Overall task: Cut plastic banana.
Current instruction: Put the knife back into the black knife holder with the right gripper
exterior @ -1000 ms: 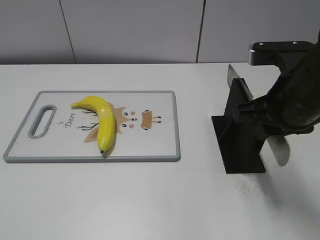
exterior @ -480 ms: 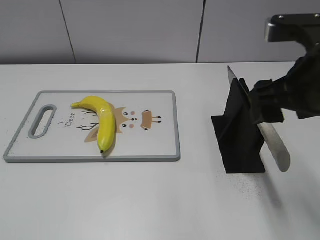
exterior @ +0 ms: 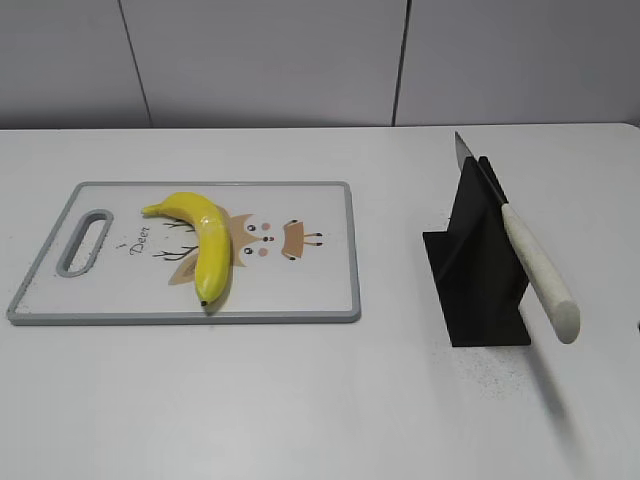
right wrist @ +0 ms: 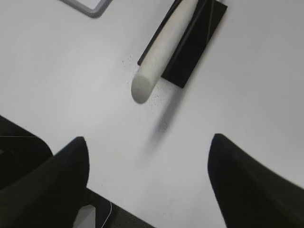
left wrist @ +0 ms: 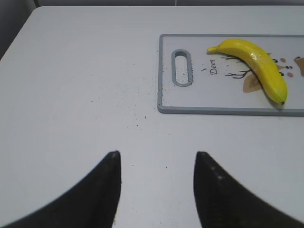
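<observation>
Cut not started — banana whole on the board.
Knife sits in its stand, right of board; left gripper & right gripper both spread, empty.

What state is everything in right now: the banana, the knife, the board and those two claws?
Banana: whole, uncut, lying on the board.
Board: flat on the table.
Knife: slotted in the stand, handle sticking out, nothing holding it.
Stand: upright on the table.
Left gripper: open, empty.
Right gripper: open, empty, drawn back from the handle end.
</observation>
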Controlling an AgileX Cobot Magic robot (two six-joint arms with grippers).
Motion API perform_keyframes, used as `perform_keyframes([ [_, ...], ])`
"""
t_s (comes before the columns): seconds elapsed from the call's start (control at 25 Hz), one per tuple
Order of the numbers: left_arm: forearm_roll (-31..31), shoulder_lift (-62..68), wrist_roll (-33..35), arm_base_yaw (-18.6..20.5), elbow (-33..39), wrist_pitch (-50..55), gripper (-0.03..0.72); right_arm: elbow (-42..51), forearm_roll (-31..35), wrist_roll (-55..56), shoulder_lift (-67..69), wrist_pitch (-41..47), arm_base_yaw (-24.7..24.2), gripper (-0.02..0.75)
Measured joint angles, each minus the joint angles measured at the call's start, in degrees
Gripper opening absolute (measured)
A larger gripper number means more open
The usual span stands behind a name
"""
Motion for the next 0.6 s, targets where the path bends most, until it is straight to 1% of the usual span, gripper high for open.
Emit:
perform_keyframes([
  [0.12, 0.0, 0.0, 0.0, 0.0, 0.0, 0.0, 0.485, 7.2, 0.0, -1.1, -9.2, 0.0, 0.0, 0.582],
  [0.2, 0.0, 0.0, 0.0, 0.0, 0.0, 0.0, 0.485, 10.1, 0.0, -1.4, -15.3, 0.4, 0.0, 0.58],
  [0.48, 0.0, 0.0, 0.0, 0.0, 0.0, 0.0, 0.485, 10.8, 0.6, -1.9, -31.4, 0.2, 0.0, 0.575],
  [0.6, 0.0, 0.0, 0.0, 0.0, 0.0, 0.0, 0.485, 10.8, 0.6, -1.9, -36.1, 2.4, 0.0, 0.575],
])
